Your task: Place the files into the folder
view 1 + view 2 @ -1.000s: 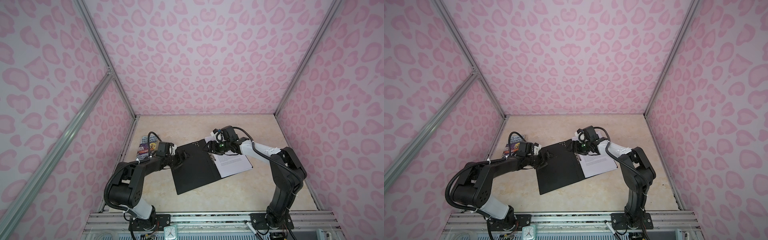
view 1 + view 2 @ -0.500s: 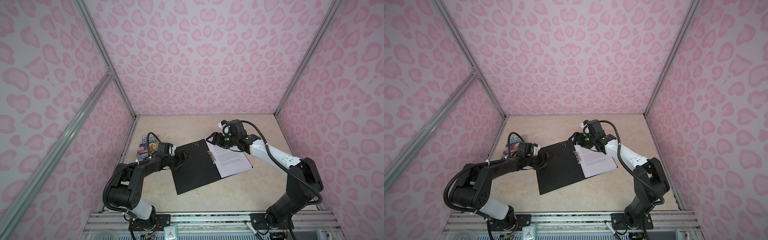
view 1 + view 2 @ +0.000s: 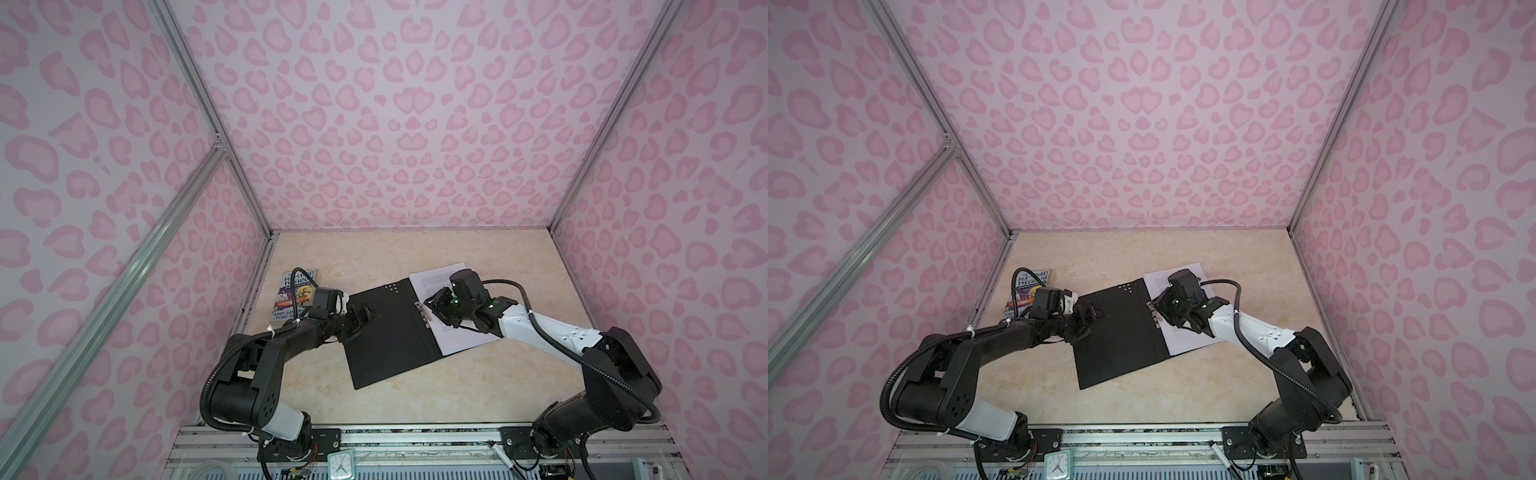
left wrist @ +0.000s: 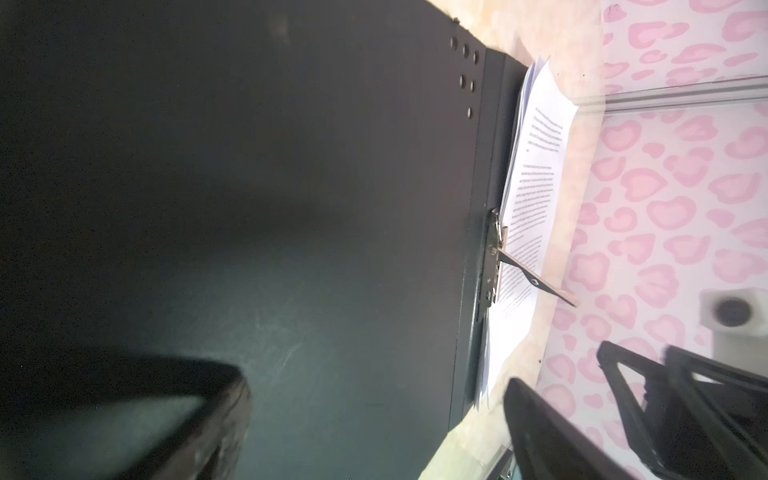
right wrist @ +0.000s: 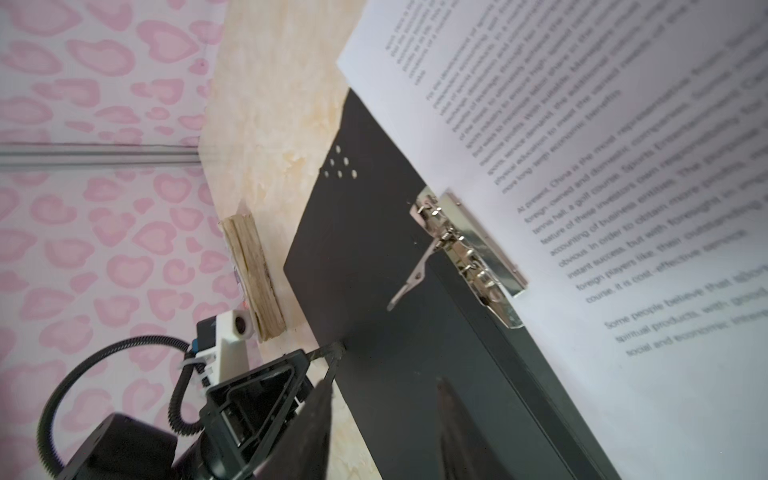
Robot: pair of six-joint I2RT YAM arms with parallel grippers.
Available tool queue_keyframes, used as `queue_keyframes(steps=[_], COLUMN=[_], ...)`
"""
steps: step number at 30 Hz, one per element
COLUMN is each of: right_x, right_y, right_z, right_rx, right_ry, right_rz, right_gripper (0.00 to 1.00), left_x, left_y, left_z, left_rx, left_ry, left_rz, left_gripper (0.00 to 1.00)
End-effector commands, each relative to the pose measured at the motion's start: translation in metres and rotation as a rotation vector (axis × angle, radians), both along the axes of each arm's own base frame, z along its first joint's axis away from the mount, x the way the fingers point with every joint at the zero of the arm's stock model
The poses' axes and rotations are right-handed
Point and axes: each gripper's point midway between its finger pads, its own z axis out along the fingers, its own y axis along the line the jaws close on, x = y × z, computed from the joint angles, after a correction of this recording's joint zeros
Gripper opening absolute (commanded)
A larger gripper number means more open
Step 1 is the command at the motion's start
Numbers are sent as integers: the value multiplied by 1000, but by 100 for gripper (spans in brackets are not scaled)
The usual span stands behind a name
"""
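Note:
The black folder (image 3: 390,332) (image 3: 1117,332) lies open on the table, its cover flat to the left. The files (image 3: 465,336) (image 3: 1183,340), white printed sheets, lie on its right half against the spine. The metal clip (image 5: 465,249) (image 4: 494,257) sits on their edge with its lever raised. My left gripper (image 3: 360,319) (image 4: 374,386) is open at the cover's left edge, one fingertip (image 5: 332,353) touching that edge. My right gripper (image 3: 440,311) (image 5: 386,386) hovers over the spine near the clip, open, jaws a little apart with nothing between them.
A colourful paperback book (image 3: 295,299) (image 5: 253,274) lies by the left wall, just behind my left wrist. Pink patterned walls close in three sides. A small clock (image 3: 340,466) stands on the front rail.
My right arm stretched out toward the far end of the files, then drew back over the clip, and its jaws have narrowed. The left arm and the folder have not moved.

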Motion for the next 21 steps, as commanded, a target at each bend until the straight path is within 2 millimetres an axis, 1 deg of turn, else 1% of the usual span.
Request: queue_keyframes(steps=[1, 2, 4, 7, 11, 15, 21], right_x=[13, 14, 18, 22, 21, 28, 27], right_y=[9, 10, 9, 13, 13, 14, 14], right_z=[3, 0, -4, -7, -20, -24, -34], right_rx=[61, 63, 72, 75, 60, 55, 32], right_ry=[31, 44, 65, 79, 139, 155, 192], right_rz=[-99, -112, -144, -153, -167, -176, -177], right_gripper=[33, 29, 23, 23, 22, 23, 23], left_x=[-16, -16, -16, -17, -17, -17, -17], left_y=[12, 13, 13, 13, 13, 13, 13], left_z=[-19, -19, -18, -18, -18, -19, -20], left_rx=[66, 67, 68, 69, 67, 70, 72], left_ry=[85, 83, 78, 76, 73, 73, 74], left_rz=[35, 37, 36, 35, 35, 32, 32], left_gripper=[97, 97, 97, 97, 97, 97, 97])
